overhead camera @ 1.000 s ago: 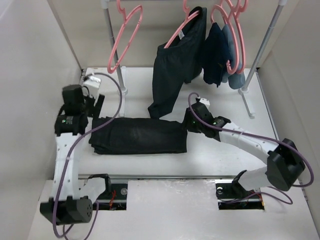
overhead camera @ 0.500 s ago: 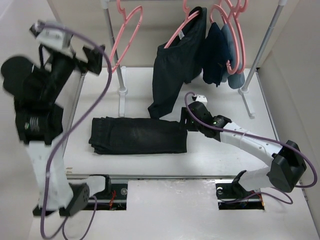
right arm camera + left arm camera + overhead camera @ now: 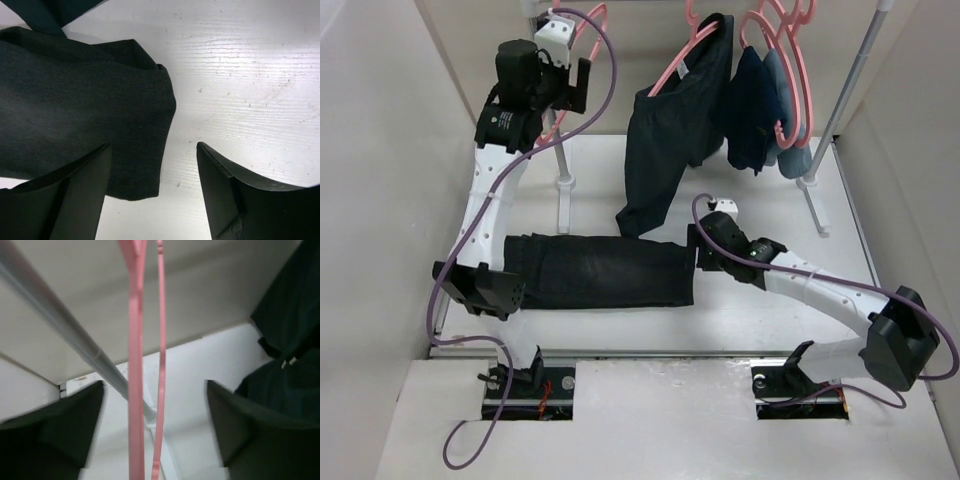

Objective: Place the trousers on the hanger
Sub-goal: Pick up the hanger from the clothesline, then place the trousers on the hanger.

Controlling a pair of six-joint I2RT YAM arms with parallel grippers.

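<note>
The black trousers (image 3: 600,272) lie folded flat across the table; their right end shows in the right wrist view (image 3: 75,100). A pink hanger (image 3: 550,130) hangs empty at the left of the rail. My left gripper (image 3: 576,86) is raised to it and open, with the hanger's two thin pink bars (image 3: 135,365) between its fingers (image 3: 60,425), not touching them. My right gripper (image 3: 698,258) is open and low at the trousers' right end; in its wrist view (image 3: 154,150) the left finger is over the cloth edge and the right finger over bare table.
A shorter black garment (image 3: 670,140) hangs on another pink hanger mid-rail, with navy and pale-blue clothes (image 3: 760,110) to its right. The rail's grey posts (image 3: 563,170) (image 3: 830,120) stand at the back. The grey rail (image 3: 75,335) runs just behind the hanger. Walls close in on both sides.
My left arm has swung up from the trousers' left end to the empty pink hanger on the rail. The right gripper has stayed at the trousers' right end.
</note>
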